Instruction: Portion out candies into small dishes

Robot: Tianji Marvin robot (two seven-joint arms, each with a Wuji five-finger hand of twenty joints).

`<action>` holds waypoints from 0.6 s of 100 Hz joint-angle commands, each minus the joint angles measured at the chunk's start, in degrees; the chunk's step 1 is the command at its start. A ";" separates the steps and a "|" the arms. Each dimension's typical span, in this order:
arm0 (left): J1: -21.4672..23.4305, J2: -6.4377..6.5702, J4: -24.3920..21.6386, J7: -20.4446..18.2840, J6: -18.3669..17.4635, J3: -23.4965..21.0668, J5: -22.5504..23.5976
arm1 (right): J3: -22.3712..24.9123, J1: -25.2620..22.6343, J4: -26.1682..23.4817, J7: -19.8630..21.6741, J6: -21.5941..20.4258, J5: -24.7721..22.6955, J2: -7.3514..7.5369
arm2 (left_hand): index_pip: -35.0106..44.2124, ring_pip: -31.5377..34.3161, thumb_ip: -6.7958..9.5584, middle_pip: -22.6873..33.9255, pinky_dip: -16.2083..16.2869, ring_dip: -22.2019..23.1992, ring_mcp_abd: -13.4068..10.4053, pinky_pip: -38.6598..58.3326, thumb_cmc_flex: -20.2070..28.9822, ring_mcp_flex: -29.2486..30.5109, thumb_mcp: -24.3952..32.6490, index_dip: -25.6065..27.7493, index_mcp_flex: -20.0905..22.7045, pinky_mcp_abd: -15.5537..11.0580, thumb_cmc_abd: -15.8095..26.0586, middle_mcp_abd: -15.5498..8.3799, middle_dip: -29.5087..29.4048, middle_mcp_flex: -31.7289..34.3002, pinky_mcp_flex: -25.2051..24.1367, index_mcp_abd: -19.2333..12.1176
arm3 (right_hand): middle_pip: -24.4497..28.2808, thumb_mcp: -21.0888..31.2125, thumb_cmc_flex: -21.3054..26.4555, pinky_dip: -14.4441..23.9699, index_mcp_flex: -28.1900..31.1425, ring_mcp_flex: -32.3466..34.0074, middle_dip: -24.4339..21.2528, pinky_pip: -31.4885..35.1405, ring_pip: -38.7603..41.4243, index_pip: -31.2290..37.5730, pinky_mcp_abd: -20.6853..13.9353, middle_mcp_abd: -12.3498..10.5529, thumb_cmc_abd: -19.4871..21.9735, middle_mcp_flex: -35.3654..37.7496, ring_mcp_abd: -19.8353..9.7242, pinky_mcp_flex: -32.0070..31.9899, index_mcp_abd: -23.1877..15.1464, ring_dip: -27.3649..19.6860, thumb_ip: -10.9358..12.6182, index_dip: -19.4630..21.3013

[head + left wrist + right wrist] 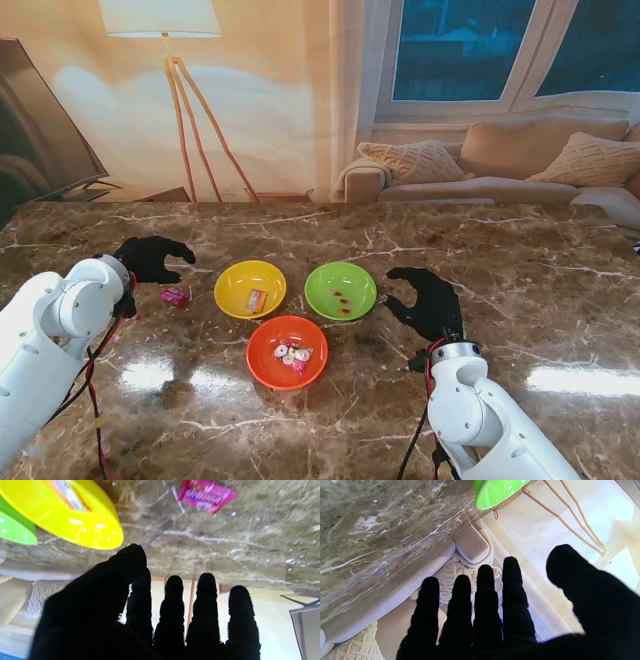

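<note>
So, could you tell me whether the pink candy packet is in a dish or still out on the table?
Out. The pink candy packet lies on the bare table, left of the yellow dish, apart from the open left hand.

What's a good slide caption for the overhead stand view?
Open left hand beside a pink candy; yellow, green, orange bowls.

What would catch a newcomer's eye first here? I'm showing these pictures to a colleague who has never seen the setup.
Three bright dishes cluster mid-table: a yellow dish holding one wrapped candy, a green dish to its right with small red pieces, and an orange dish nearer to me with several candies. A pink candy packet lies on the marble left of the yellow dish, close to the open black left hand; the right hand is open beside the green dish.
</note>
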 commanded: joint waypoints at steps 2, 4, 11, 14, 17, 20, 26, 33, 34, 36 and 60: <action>-0.99 0.68 3.24 -0.84 -0.44 0.76 -0.40 | -0.15 -0.29 0.17 0.85 0.27 0.03 -0.10 | -1.88 -2.26 -0.06 -0.86 -1.19 -2.06 -1.05 -2.89 3.78 -2.57 3.25 -2.67 -3.82 -1.59 1.11 -1.74 -2.55 -3.75 -1.89 -0.61 | -0.21 -0.50 -1.58 1.38 0.14 0.31 0.66 -0.66 -0.57 0.13 -0.33 -0.52 0.16 0.13 -0.06 -0.54 -1.34 0.86 1.68 -0.32; -1.29 0.77 3.72 -1.29 -0.58 1.00 -0.53 | -0.17 -0.28 0.17 0.85 0.29 0.01 -0.10 | -2.14 -2.53 0.07 -0.89 -1.48 -2.45 -1.10 -3.78 4.32 -3.40 3.64 -3.22 -4.76 -1.85 1.13 -1.81 -3.03 -4.50 -2.35 -0.92 | -0.22 -0.49 -1.59 1.39 0.13 0.27 0.66 -0.67 -0.59 0.12 -0.35 -0.50 0.15 0.12 -0.06 -0.55 -1.36 0.85 1.67 -0.32; -2.32 1.02 5.41 -2.56 -1.09 2.00 -1.19 | -0.20 -0.25 0.18 0.82 0.37 -0.03 -0.10 | -2.60 -3.44 0.85 -1.26 -2.06 -3.38 -1.33 -6.16 6.66 -6.45 5.29 -4.38 -7.46 -2.76 1.46 -2.13 -4.31 -7.19 -4.08 -1.82 | -0.19 -0.45 -1.53 1.41 0.12 0.27 0.67 -0.68 -0.60 0.12 -0.32 -0.48 0.13 0.19 -0.12 -0.55 -1.29 0.85 1.68 -0.32; -2.74 1.11 6.02 -3.11 -1.16 2.51 -1.49 | -0.21 -0.24 0.18 0.82 0.41 -0.05 -0.10 | -2.90 -3.60 1.23 -1.28 -2.21 -3.54 -1.26 -7.13 7.48 -7.40 5.81 -4.80 -8.35 -2.92 1.63 -2.13 -4.63 -8.20 -4.68 -2.10 | -0.17 -0.46 -1.56 1.42 0.17 0.33 0.67 -0.68 -0.58 0.14 -0.30 -0.50 0.10 0.22 -0.18 -0.54 -1.30 0.86 1.67 -0.31; -3.13 1.21 6.56 -3.75 -1.18 3.00 -1.78 | -0.22 -0.22 0.19 0.80 0.46 -0.06 -0.11 | -3.25 -3.89 1.52 -1.41 -2.32 -3.70 -1.25 -7.94 8.17 -8.50 6.17 -5.16 -9.28 -3.13 1.85 -2.13 -4.88 -9.24 -5.33 -2.33 | -0.22 -0.46 -1.60 1.42 0.15 0.31 0.66 -0.69 -0.59 0.13 -0.33 -0.51 0.12 0.11 -0.16 -0.54 -1.32 0.85 1.66 -0.31; -3.46 1.29 7.07 -4.14 -1.22 3.44 -1.95 | -0.23 -0.20 0.19 0.78 0.50 -0.06 -0.11 | -3.53 -4.35 1.66 -1.74 -2.46 -3.87 -1.16 -8.62 8.55 -9.86 6.34 -5.35 -10.00 -3.37 1.89 -2.12 -5.04 -10.50 -6.25 -2.43 | -0.21 -0.46 -1.60 1.43 0.12 0.32 0.66 -0.69 -0.59 0.12 -0.32 -0.47 0.12 0.12 -0.14 -0.54 -1.31 0.86 1.66 -0.31; -4.07 1.40 8.04 -4.58 -1.48 4.22 -2.10 | -0.27 -0.13 0.24 0.82 0.55 -0.01 -0.12 | -4.17 -4.56 1.91 -1.67 -2.67 -3.87 -1.28 -10.43 8.60 -11.70 6.32 -5.91 -11.43 -3.74 1.81 -2.16 -5.06 -12.64 -7.21 -2.70 | -0.20 -0.44 -1.57 1.45 0.14 0.32 0.66 -0.69 -0.58 0.13 -0.35 -0.38 0.10 0.11 -0.13 -0.53 -1.32 0.86 1.66 -0.31; -4.53 1.51 8.87 -4.80 -1.81 4.87 -2.01 | -0.33 -0.05 0.31 0.96 0.60 0.06 -0.11 | -4.64 -4.84 1.99 -1.56 -2.68 -3.84 -1.33 -12.13 9.30 -13.47 6.30 -6.38 -12.53 -4.23 1.96 -2.09 -4.85 -14.51 -8.10 -2.83 | -0.20 -0.44 -1.57 1.46 0.14 0.28 0.66 -0.70 -0.58 0.13 -0.37 -0.45 0.12 0.11 -0.10 -0.54 -1.32 0.86 1.66 -0.30; -4.58 1.53 8.96 -4.86 -1.84 4.94 -1.96 | -0.34 -0.04 0.32 0.98 0.60 0.08 -0.10 | -4.84 -4.83 1.98 -1.44 -2.63 -3.77 -1.35 -12.70 9.22 -13.88 6.20 -6.57 -12.88 -4.40 1.98 -2.12 -4.67 -15.12 -8.20 -2.79 | -0.20 -0.43 -1.56 1.46 0.10 0.25 0.66 -0.70 -0.59 0.12 -0.36 -0.41 0.11 0.11 -0.10 -0.55 -1.32 0.86 1.66 -0.31; -4.68 1.55 9.18 -4.89 -1.89 5.09 -1.86 | -0.36 -0.02 0.34 1.03 0.61 0.11 -0.10 | -5.18 -4.93 1.95 -1.54 -2.58 -3.74 -1.39 -13.25 9.12 -14.49 6.09 -6.80 -13.57 -4.59 1.95 -2.13 -4.57 -16.10 -8.47 -2.72 | -0.21 -0.45 -1.58 1.47 0.15 0.29 0.66 -0.68 -0.58 0.14 -0.36 -0.49 0.11 0.09 -0.14 -0.51 -1.29 0.86 1.65 -0.30; -5.75 1.76 12.46 -3.15 -3.77 6.42 0.47 | -0.48 0.10 0.48 1.41 0.61 0.23 -0.05 | -5.98 -4.44 0.91 -1.45 -1.45 -2.38 -1.64 -15.23 8.70 -17.21 5.25 -7.59 -17.04 -5.13 1.76 -2.33 -2.54 -22.29 -9.34 -2.43 | -0.20 -0.44 -1.59 1.52 0.20 0.27 0.67 -0.68 -0.57 0.17 -0.33 -0.53 0.14 0.10 -0.14 -0.50 -1.34 0.87 1.66 -0.28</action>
